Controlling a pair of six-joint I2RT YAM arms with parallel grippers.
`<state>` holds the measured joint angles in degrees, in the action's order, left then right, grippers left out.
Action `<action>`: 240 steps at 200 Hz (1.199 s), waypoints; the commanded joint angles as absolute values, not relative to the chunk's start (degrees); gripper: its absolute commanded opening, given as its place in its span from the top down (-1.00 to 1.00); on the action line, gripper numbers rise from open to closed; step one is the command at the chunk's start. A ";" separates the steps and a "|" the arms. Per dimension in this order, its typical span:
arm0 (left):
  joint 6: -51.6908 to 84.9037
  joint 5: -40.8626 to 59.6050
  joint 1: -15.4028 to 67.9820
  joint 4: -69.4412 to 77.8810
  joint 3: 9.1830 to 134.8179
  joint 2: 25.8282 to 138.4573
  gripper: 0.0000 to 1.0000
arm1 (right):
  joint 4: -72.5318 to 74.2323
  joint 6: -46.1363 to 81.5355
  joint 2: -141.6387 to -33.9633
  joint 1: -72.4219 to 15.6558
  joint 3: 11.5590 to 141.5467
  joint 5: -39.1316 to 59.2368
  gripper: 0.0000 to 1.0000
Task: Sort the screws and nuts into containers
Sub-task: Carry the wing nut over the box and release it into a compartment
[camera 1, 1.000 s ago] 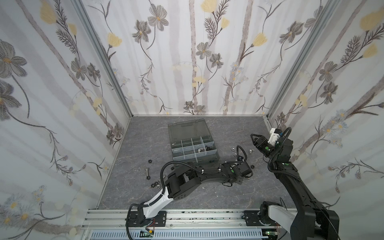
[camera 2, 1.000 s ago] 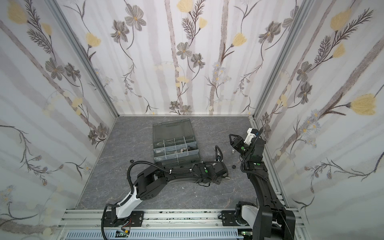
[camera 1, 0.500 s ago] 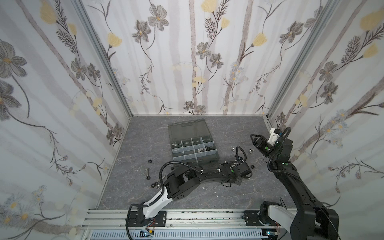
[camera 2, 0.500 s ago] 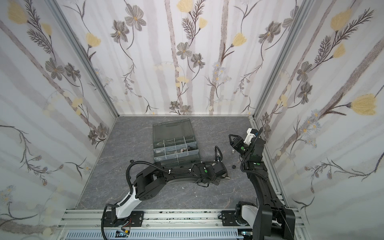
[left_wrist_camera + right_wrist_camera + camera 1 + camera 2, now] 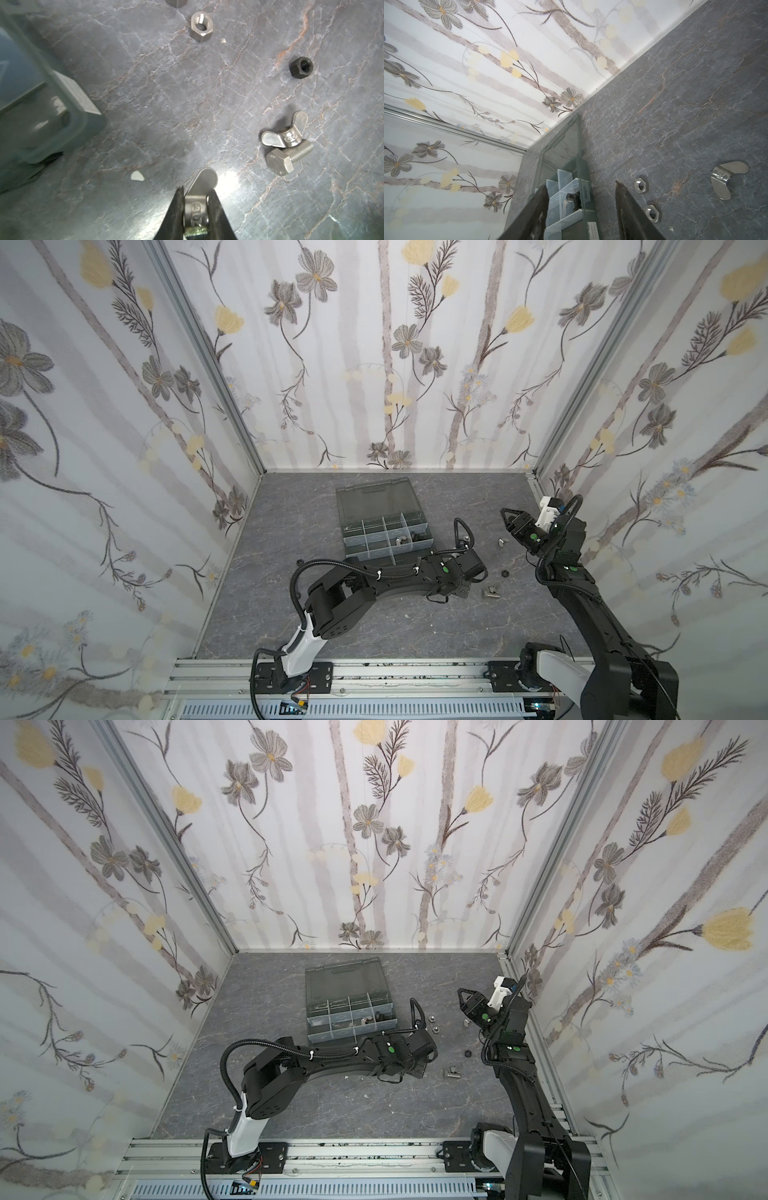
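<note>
Grey organizer box point(image 5: 344, 531) lies open, black screw point(image 5: 573, 200) inside one cell; beside it, loose: silver hex nut point(image 5: 201, 27), black nut point(image 5: 300, 67), wing nut point(image 5: 283, 135) touching silver bolt point(image 5: 287, 159).

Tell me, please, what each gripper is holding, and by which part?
The left gripper pinches a wing nut by its hub; the right gripper holds nothing.

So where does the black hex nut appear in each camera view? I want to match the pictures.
In a top view: black hex nut on the floor, just above the silver bolt.
In a top view: the nut, likewise just above the bolt.
Left wrist: the nut, farther from the left claw than the bolt; the claw grips a wing nut.
Right wrist: not in it.
Shared landmark: the organizer box.
</note>
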<state>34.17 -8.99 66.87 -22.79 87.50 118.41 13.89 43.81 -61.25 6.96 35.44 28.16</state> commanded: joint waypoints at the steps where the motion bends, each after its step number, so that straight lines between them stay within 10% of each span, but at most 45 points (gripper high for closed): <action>1: 34.32 -10.11 65.73 -21.01 86.03 115.95 0.63 | 15.99 43.17 -60.72 6.35 35.17 28.94 -0.06; 240: 29.42 -6.86 42.58 -19.05 75.73 104.49 0.65 | 13.98 36.30 -67.85 -10.54 35.16 28.78 -0.16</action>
<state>29.95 -7.27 43.35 -20.32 75.48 103.31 12.91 36.93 -67.37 -9.80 34.57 28.16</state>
